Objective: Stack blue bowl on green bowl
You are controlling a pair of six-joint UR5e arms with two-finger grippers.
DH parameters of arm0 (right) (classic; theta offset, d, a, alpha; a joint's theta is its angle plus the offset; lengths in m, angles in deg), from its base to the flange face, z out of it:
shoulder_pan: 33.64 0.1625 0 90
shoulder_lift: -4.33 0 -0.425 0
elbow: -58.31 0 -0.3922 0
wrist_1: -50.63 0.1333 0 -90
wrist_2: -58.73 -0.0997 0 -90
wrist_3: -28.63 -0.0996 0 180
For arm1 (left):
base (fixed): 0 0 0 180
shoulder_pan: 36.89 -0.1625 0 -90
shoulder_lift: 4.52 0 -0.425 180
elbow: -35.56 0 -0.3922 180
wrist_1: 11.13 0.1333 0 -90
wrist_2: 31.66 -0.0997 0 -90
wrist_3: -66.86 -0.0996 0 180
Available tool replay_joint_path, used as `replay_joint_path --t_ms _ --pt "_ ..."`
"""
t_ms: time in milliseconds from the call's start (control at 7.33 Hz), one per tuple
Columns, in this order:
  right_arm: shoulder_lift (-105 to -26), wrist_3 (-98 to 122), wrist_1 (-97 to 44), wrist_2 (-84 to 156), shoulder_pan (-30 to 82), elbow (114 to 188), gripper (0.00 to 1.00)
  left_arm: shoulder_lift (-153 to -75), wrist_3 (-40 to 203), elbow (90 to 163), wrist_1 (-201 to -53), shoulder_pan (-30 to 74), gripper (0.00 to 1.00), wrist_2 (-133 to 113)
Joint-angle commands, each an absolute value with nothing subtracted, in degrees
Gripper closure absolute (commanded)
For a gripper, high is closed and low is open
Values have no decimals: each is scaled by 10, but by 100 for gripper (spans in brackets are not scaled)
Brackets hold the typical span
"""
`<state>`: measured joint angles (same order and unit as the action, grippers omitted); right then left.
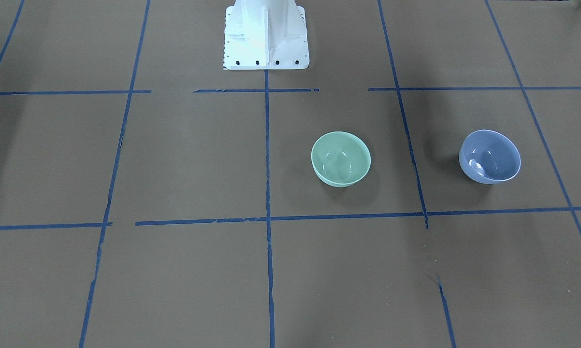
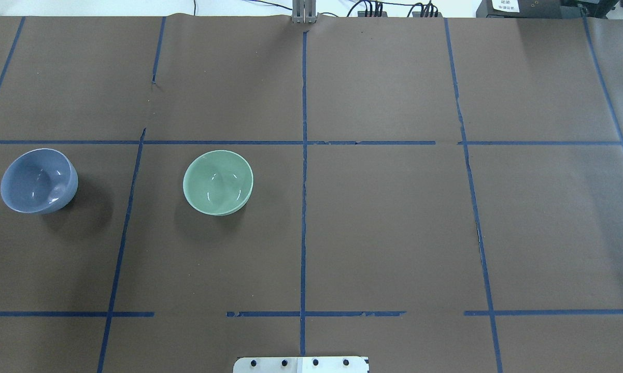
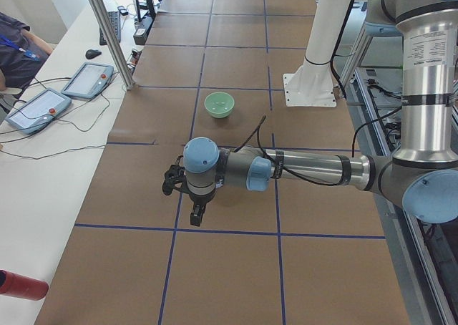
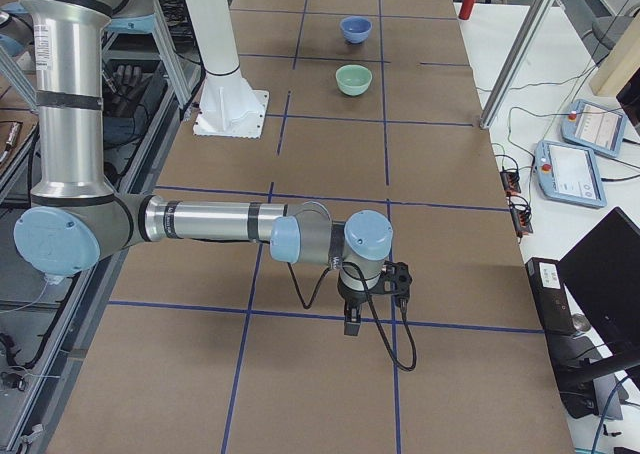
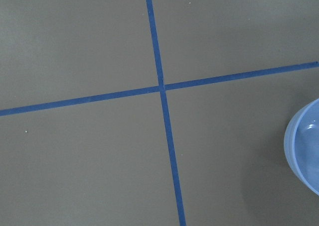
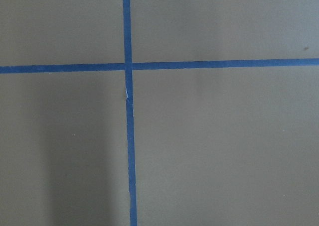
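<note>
- Overhead exterior view: the blue bowl [image 2: 38,181] sits upright and empty on the tabletop [image 2: 394,233], far out on the robot's left side. The green bowl [image 2: 217,182] sits upright and empty in the next taped square toward the centre. The two are well apart, with a tape line [image 2: 127,207] between them.
- Neither end effector shows in the overhead or the front-facing view.
- The left end effector [image 3: 196,217] appears only in the exterior left view, hanging above the tabletop and pointing down. Whether its fingers are apart or together cannot be told from there. It holds nothing that can be seen.
- The right end effector [image 4: 353,324] appears only in the exterior right view, also pointing down, with both bowls far off at the other end of the tabletop. Its finger state cannot be told either.
- The left wrist-mounted view catches the blue bowl's rim at its right edge, beside a tape crossing. The right wrist-mounted view shows only tape and bare surface.
- Judgement: the left end effector is clearly the nearer one and should make the pick. The bowl lies off to one side of it, not beneath it, so a sideways shift comes before any descent.
- Being round, the blue bowl has no long axis. A pinch on its rim at any point would likely serve, followed by a carry across the tape line to the green bowl.
</note>
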<state>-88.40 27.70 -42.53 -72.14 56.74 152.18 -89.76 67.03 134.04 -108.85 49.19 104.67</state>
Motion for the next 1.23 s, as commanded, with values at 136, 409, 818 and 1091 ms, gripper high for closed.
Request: replay_joint_path --t_ms 136,409,818,1091 --pt "-884 278 -425 -721 567 1522 0 -897 956 1316 -1289 348 0 999" --pt "-884 277 -425 -721 567 1522 0 -899 1061 1273 -1387 289 0 953" --pt "-884 278 -425 -721 567 1522 0 -900 1125 1270 -1416 239 17 925" --pt "-884 277 -425 -721 567 1522 0 -900 1126 1271 -1409 237 100 931"
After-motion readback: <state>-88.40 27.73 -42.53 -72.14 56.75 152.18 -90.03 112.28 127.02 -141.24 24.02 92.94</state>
